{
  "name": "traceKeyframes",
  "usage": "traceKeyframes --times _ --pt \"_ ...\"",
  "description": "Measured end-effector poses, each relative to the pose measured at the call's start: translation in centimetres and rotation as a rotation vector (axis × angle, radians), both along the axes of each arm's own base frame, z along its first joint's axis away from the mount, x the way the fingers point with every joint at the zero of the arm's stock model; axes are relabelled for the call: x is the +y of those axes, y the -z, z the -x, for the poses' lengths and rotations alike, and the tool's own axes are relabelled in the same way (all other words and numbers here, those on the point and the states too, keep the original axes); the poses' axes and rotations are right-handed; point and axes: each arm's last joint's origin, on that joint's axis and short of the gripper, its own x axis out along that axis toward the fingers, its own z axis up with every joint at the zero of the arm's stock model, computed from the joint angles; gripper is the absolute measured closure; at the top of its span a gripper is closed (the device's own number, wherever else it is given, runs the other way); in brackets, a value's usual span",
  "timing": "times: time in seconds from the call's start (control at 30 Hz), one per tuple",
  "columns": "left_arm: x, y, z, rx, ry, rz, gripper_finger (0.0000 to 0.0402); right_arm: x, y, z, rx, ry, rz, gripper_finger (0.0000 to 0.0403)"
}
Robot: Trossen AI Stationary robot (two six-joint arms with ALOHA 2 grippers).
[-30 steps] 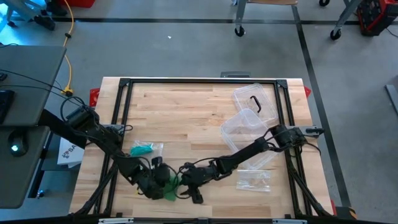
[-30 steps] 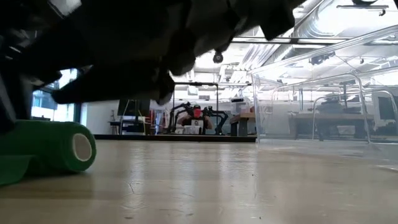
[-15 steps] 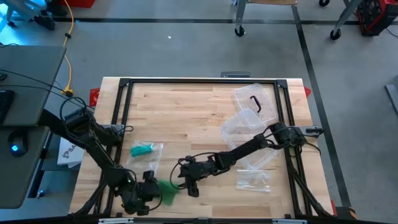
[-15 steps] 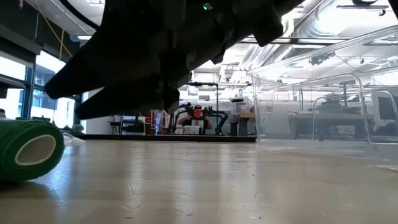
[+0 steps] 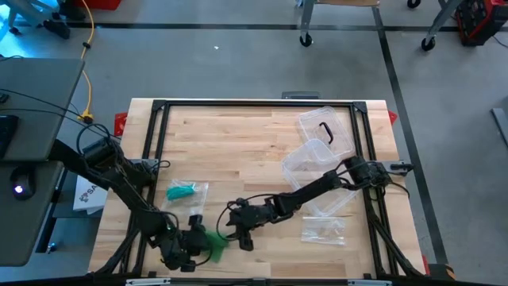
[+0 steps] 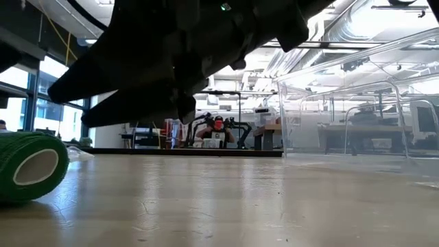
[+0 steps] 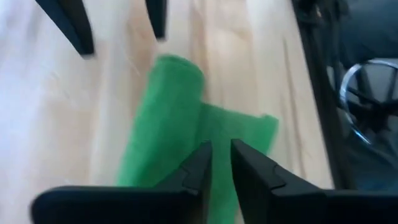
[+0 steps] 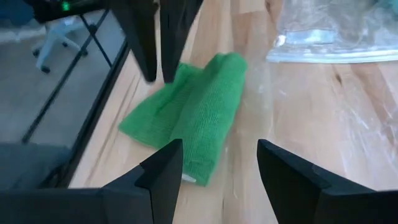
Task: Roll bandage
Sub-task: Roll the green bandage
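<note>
The green bandage [image 5: 213,241] lies on the wooden table near its front edge. It is mostly rolled [image 7: 168,118], with a short loose flap [image 7: 252,127] spread flat beside the roll. In the low view the roll [image 6: 27,168] rests on its side. My left gripper [image 7: 221,158] slants down over the flap from the table's left, with a narrow gap between its fingertips. It also shows in the right wrist view [image 8: 158,78]. My right gripper [image 8: 217,168] is open, just right of the roll, its fingers wide apart and short of the roll's end. My left gripper has its fingertips [image 8: 166,79] at the bandage's loose flap, coming slanting down from the table's left. I cannot tell whether they touch the flap.
A clear plastic box [image 5: 313,163] and its lid [image 5: 325,131] stand at the right. A plastic bag with a teal item [image 5: 186,191] lies left of centre, another bag [image 5: 324,230] at the right. The table's black frame [image 7: 320,93] runs close beside the bandage.
My left gripper has gone toward the table's left and near edge. The bandage roll has moved toward the table's left with it. My right gripper has drawn back a little from the roll, staying open.
</note>
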Motion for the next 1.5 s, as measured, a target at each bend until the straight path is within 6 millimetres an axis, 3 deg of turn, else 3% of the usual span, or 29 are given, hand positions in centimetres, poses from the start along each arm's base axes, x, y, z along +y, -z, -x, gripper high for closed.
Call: traceKeyframes --times 0.1,0.2,0.33,0.47,0.63,0.73,0.87,1.07,1.33,1.5 --pt "0.7 -0.7 -0.7 -0.094 -0.072 -0.053 0.0324 -0.4 0.1 -0.1 0.019 0.037 -0.040 0.0206" --pt "2.4 -0.9 -1.9 -0.162 -0.325 -0.022 0.0319 -0.4 1.3 -0.2 0.051 0.064 -0.066 0.0206" --pt "4.0 1.2 -2.9 0.043 -0.338 0.061 0.0339 -0.4 2.6 0.1 0.115 0.110 -0.034 0.0206" --pt "2.5 1.7 -3.2 0.070 -0.165 0.131 0.0376 -0.5 2.5 1.0 0.183 0.199 0.083 0.0206" --pt "-1.5 -1.3 -1.5 0.001 0.088 0.107 0.0397 -0.8 1.6 1.3 0.189 0.207 0.131 0.0206" --pt "-3.2 -3.3 -0.7 -0.075 0.108 0.051 0.0398 -0.8 1.6 1.3 0.182 0.199 0.135 0.0206" --pt "-3.1 -3.4 -0.2 -0.097 0.001 -0.002 0.0399 -0.7 1.5 1.2 0.167 0.187 0.139 0.0206" --pt "-2.0 -2.6 -1.2 -0.038 -0.004 0.031 0.0350 -0.7 1.7 1.4 0.194 0.169 0.147 0.0206" --pt "-3.4 -3.3 -1.3 0.001 0.135 0.228 0.0231 -0.8 1.5 2.7 0.303 0.188 0.238 0.0206" --pt "-4.8 -2.9 -0.4 0.015 0.201 0.216 0.0204 -0.9 1.5 2.8 0.313 0.192 0.248 0.0206"
